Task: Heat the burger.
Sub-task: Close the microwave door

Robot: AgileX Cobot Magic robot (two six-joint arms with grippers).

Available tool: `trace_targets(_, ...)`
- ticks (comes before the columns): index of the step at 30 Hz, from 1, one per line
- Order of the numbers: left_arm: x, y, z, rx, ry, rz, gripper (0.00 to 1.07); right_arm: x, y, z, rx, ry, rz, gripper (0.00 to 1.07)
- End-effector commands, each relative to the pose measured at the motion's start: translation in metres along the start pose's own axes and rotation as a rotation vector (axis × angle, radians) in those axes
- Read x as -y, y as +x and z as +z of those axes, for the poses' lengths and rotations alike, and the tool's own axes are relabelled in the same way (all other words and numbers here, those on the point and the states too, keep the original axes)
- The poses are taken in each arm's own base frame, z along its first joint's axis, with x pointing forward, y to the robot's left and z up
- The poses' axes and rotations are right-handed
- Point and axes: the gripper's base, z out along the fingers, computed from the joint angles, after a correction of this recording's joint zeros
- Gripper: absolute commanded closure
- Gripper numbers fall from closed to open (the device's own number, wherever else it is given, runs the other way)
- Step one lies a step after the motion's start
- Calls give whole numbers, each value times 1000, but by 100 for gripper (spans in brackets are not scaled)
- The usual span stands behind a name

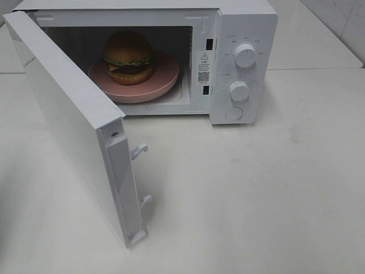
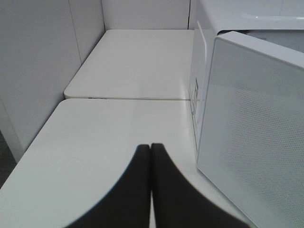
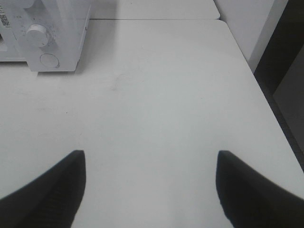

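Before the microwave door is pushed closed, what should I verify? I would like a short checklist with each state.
1. Burger on the pink plate, inside the microwave: ok.
2. Plate behind the door opening: ok.
3. Door shut: not ok, it stands wide open.
4. Left hand shut, empty, beside the door's outer face: ok.
5. Right hand open, empty, above the table: ok.
6. Upper knob setting: cannot tell.

Test station arranged as a kitchen corner. A white microwave [image 1: 251, 28] stands on a plain white table [image 1: 256, 200], enclosed by bare panels [image 2: 38, 71].
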Motion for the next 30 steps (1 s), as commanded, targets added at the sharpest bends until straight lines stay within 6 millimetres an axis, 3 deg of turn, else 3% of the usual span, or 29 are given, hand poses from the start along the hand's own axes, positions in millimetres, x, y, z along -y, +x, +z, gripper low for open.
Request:
trace_targets(1,5,1,7,9,24,32,107,1,3,-3,30,4,0,34)
trace_targets(17,38,19,47,1,167,74,107,1,3,-3,30,4,0,34)
trace_targets(24,60,28,63,63,370,56,107,1,3,-3,30,4,0,34)
trace_targets(30,70,35,77,52,438,34,107,1,3,-3,30,4,0,34)
